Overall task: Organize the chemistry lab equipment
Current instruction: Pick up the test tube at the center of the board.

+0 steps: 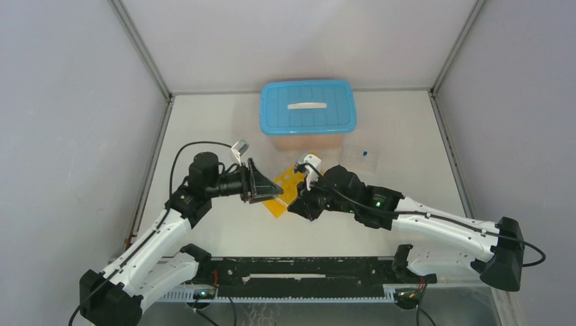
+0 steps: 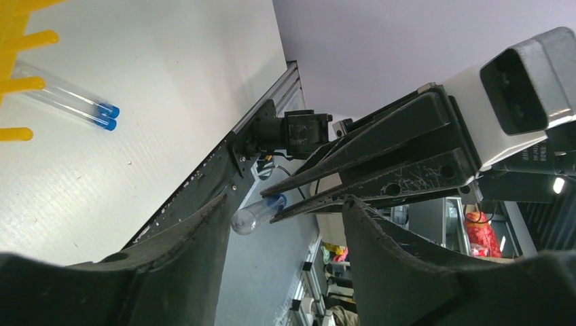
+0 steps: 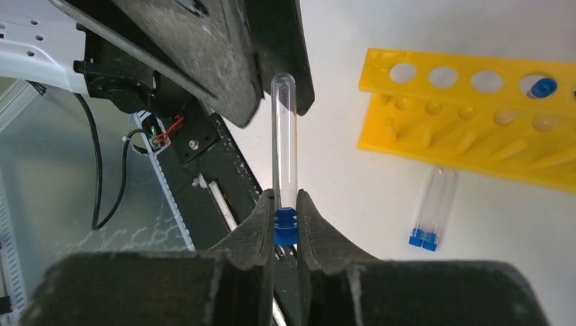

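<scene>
My right gripper [image 3: 285, 204] is shut on the blue cap of a clear tube [image 3: 284, 142] and holds it in the air, with the tube's round end pointing at my left gripper [image 2: 289, 204]. The left gripper is open and empty, and the tube [image 2: 253, 213] reaches in beside one of its fingers. In the top view the two grippers [image 1: 266, 189] [image 1: 297, 206] meet over the yellow rack [image 1: 285, 193]. The rack [image 3: 469, 129] holds one capped tube [image 3: 543, 87]. Two more tubes [image 3: 433, 207] lie on the table beside it. A small clear tray [image 1: 360, 157] holds a blue bit. The black wire ring is out of view.
A box with a blue lid [image 1: 307, 109] stands at the back centre, just behind the rack. A black rail [image 1: 299, 272] runs along the near table edge. Grey walls close in the left, right and back sides.
</scene>
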Action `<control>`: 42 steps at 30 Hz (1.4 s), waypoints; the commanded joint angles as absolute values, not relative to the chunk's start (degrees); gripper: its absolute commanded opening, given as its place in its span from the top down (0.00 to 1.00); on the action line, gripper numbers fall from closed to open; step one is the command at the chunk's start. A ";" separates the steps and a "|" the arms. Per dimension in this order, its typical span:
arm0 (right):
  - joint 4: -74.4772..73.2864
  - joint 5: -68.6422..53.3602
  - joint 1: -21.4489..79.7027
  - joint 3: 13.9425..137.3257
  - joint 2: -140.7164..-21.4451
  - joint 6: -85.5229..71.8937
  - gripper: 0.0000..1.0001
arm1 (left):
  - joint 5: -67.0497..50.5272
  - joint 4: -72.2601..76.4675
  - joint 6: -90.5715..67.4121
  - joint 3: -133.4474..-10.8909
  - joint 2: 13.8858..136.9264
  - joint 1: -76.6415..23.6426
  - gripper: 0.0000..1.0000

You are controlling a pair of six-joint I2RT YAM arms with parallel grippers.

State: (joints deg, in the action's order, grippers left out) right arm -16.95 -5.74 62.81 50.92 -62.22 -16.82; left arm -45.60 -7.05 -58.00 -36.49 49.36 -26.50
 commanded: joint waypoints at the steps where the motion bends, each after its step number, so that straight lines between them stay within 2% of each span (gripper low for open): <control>1: -14.27 -6.24 63.69 54.52 -62.99 -15.75 0.93 | -48.98 -6.50 -55.70 -36.12 49.93 -26.53 0.38; 6: -14.08 -6.23 63.75 55.28 -64.00 -15.56 0.93 | -50.59 -6.53 -55.00 -36.04 50.76 -26.57 0.51; 13: -14.13 -5.84 63.83 55.44 -64.20 -15.40 0.93 | -51.81 -7.10 -53.93 -36.62 51.51 -26.52 0.64; 31: -15.79 -5.82 62.53 56.09 -63.15 -14.24 0.93 | -52.04 -7.29 -52.87 -37.00 51.94 -26.52 0.77; 42: -15.76 -5.62 62.14 56.25 -62.84 -13.80 0.79 | -51.26 -7.12 -52.69 -37.52 52.89 -26.54 0.79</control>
State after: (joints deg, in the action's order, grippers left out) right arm -17.37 -6.50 62.63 53.32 -64.25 -15.20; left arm -50.02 -7.99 -54.06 -36.49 52.45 -26.50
